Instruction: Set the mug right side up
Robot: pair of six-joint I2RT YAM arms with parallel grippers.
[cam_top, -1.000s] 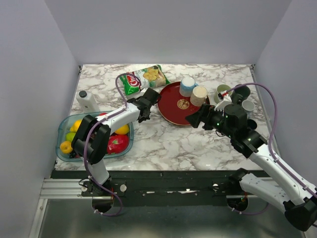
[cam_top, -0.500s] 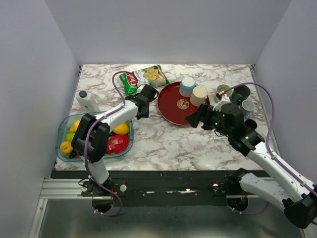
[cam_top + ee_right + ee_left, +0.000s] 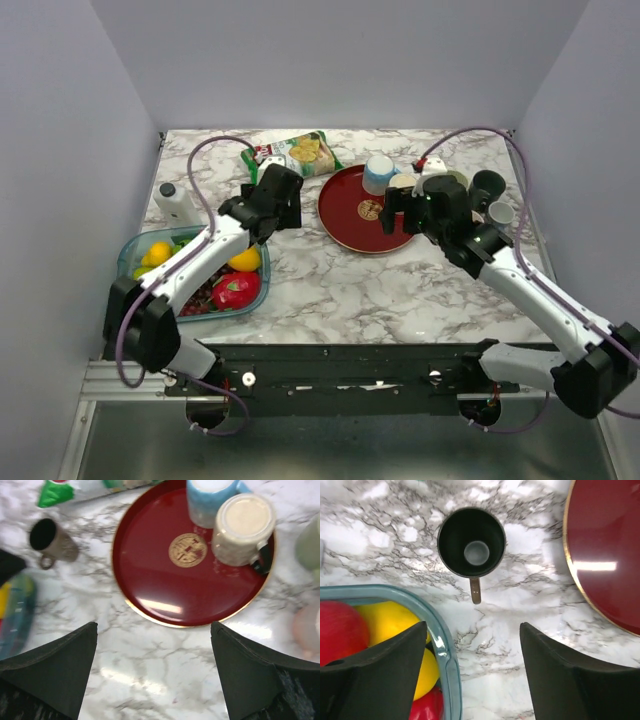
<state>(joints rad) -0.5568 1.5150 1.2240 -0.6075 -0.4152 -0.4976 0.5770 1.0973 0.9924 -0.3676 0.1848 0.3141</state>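
Evidently the mug (image 3: 471, 542) stands mouth-up on the worktop (image 3: 520, 645), upper centre of the left wrist view, between the fruit tub (image 3: 445, 645) and the red plate (image 3: 605, 555). The left claw (image 3: 472, 629) hangs wide and empty over it; the right claw (image 3: 154, 626) is wide too. The turning looks done, so the next move is to lift away without clipping the handle.

worktop (image 3: 335, 292): white marble, grey veining | back wall (image 3: 340, 60): plain pale grey panel | left wall (image 3: 50, 200), right wall (image 3: 600, 150): same pale panels, boxing in both sides | near edge: black rail (image 3: 330, 365) over silver metal frame (image 3: 110, 380) | light: soft, even, faint shadows
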